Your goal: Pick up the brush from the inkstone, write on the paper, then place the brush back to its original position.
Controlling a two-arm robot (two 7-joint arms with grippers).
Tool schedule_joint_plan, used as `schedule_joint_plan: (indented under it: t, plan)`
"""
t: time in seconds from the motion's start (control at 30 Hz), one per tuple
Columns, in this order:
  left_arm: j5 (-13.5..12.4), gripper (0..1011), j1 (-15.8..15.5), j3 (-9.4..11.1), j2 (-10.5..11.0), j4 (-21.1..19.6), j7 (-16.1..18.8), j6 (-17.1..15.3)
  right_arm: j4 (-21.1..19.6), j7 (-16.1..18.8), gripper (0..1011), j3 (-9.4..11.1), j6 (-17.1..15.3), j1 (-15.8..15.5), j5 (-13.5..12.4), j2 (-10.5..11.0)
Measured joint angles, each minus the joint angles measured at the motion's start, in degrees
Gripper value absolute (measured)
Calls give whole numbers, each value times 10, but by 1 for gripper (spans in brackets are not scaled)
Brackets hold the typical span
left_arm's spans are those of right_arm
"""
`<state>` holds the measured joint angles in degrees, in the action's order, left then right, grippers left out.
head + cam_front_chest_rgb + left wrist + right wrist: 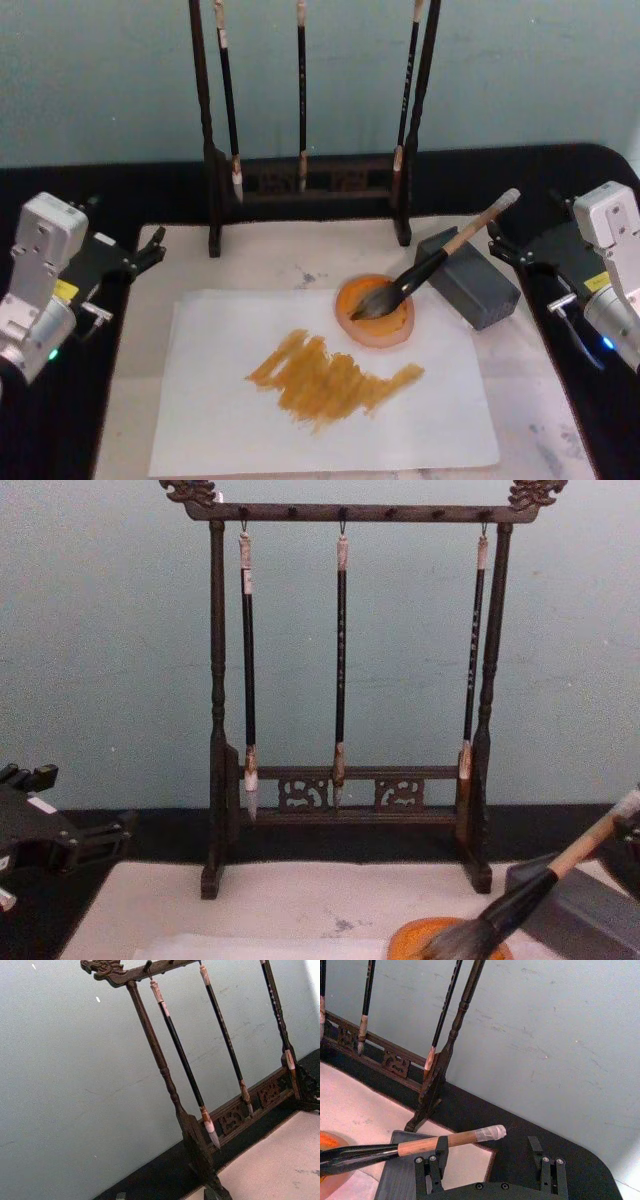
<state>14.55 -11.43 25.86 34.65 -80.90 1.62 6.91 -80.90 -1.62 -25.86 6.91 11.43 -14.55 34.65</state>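
Observation:
The brush (420,272) lies slanted, its tan handle resting on the dark grey inkstone block (468,278) and its bristles in a round orange dish (385,335). Its white-wrapped end (490,1133) points toward my right gripper (498,248), which stands open just right of the handle and does not hold it. The brush handle (430,1145) passes by one of that gripper's fingers (436,1162). The white paper (300,430) lies in front of the dish and carries orange brush strokes (330,380). My left gripper (150,250) is open at the mat's left edge, holding nothing.
A dark wooden rack (300,185) with three thin hanging brushes (340,660) stands at the back of the beige felt mat (270,250). The black tabletop (100,190) surrounds the mat. The bluish wall is close behind the rack.

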Motion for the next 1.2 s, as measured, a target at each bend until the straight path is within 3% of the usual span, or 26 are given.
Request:
schedule_joint_plan:
  t: [1.2]
  plan:
    - [0,1010,0,0,0,0,0,0,0,0,1000,0,0,0,0,0]
